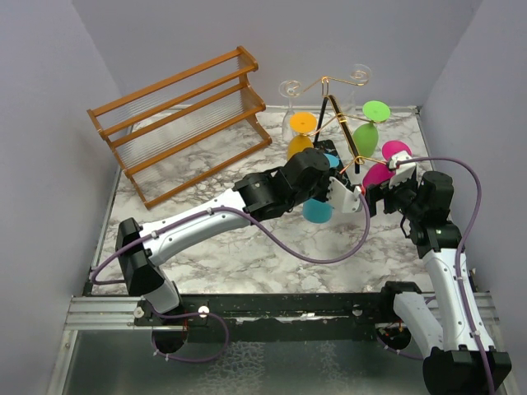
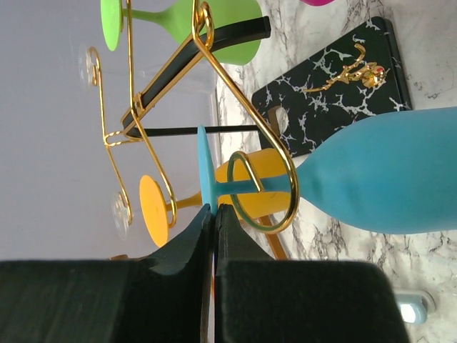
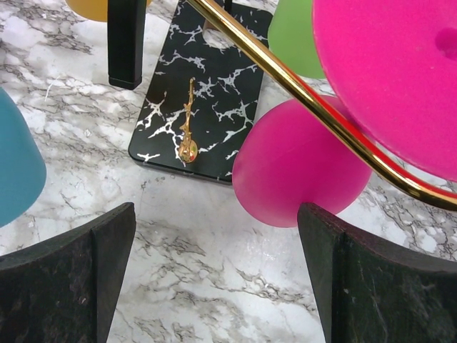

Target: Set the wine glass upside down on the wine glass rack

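The frosted turquoise wine glass (image 2: 385,171) hangs upside down, its stem in a curled hook of the gold-wire wine glass rack (image 2: 328,100) with its slanted black post and veined black base. The left tool (image 2: 214,212) is closed tight at the foot's rim; whether it pinches it, I cannot tell. The right tool (image 3: 218,218) gapes wide over the marble bench (image 3: 200,286), near a pink glass (image 3: 300,164).

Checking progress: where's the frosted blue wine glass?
Left wrist view, right side: frosted blue wine glass, its stem inside a curly gold wire hook, foot beside the shut left gripper.
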Tool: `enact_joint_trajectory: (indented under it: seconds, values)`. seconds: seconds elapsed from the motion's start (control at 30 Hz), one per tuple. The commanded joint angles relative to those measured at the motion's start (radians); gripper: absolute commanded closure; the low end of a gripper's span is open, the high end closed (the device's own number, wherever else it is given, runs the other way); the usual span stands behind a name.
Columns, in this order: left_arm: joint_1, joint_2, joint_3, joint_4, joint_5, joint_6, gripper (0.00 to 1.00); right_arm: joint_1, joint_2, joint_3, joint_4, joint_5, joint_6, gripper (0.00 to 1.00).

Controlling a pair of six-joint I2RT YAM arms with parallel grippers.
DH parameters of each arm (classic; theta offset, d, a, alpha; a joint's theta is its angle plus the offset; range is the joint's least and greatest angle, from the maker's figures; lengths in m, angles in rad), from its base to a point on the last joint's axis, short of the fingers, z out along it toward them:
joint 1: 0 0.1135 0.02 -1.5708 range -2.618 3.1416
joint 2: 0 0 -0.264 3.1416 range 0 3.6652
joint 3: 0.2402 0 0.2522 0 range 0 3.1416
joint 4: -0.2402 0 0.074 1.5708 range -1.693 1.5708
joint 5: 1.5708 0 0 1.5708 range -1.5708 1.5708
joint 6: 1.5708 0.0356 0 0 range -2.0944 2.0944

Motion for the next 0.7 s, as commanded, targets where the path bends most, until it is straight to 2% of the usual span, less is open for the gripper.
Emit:
enact_joint_trajectory:
  seconds: [0.0,0.1,0.3,0.67]
  values:
    - [0.002,0.021,0.043,0.027,-0.018,-0.031,1.0,-0.005,-0.01,0.013,0.017,-0.026,-0.011,0.05]
    - [0.002,0.028,0.043,0.021,-0.013,-0.036,1.0,-0.005,-0.011,0.012,0.018,-0.029,-0.012,0.05]
    - [0.001,0.03,0.044,0.008,0.001,-0.053,0.91,-0.005,-0.011,0.01,0.018,-0.031,-0.012,0.05]
    - [0.002,0.024,0.067,-0.027,0.048,-0.092,0.86,-0.005,-0.01,0.006,0.021,-0.031,-0.017,0.05]
